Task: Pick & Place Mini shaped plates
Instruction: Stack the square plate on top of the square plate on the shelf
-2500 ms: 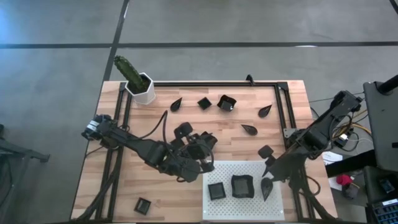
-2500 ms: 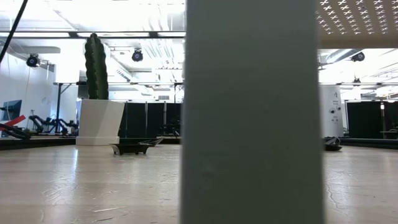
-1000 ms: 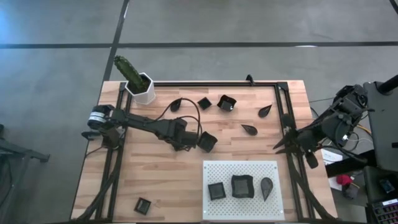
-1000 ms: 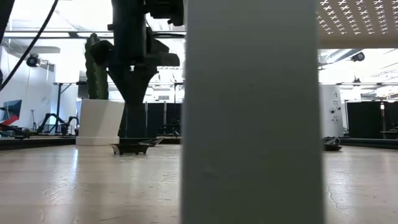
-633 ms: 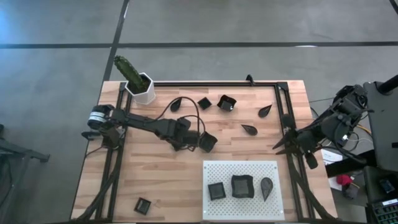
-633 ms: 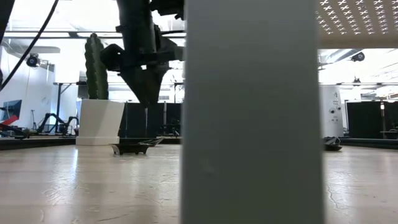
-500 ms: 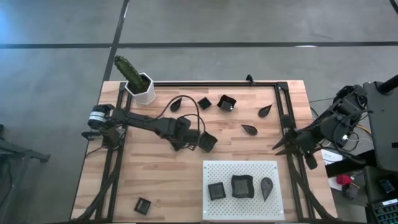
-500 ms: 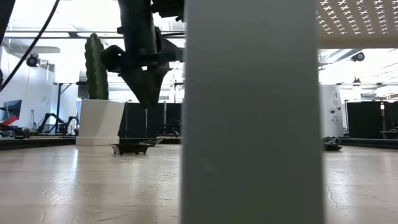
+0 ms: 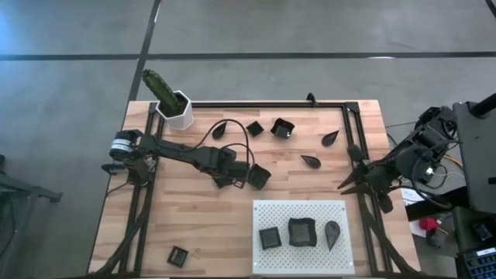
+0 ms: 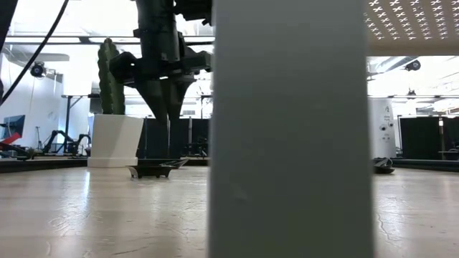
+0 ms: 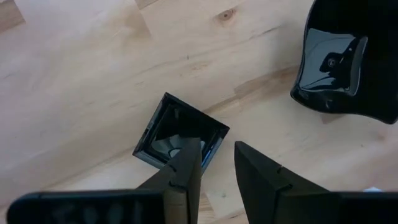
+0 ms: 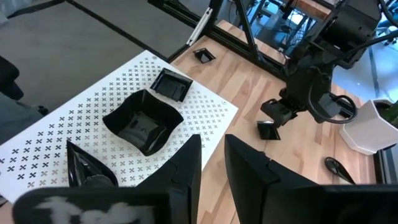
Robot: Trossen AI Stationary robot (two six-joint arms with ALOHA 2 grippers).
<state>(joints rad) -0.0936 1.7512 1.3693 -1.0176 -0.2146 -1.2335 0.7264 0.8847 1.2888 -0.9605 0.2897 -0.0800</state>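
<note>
Left gripper mid-tabletop, jaws slightly open astride a square plate's edge, wavy plate at its 2 o'clock, right gripper idle at right edge, jaws parted, three plates on white board.

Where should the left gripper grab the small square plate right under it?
On one raised side wall of the small square plate, coming straight down. It lies flat on the table, and the left gripper hangs over its near rim, one finger inside, one outside.
</note>
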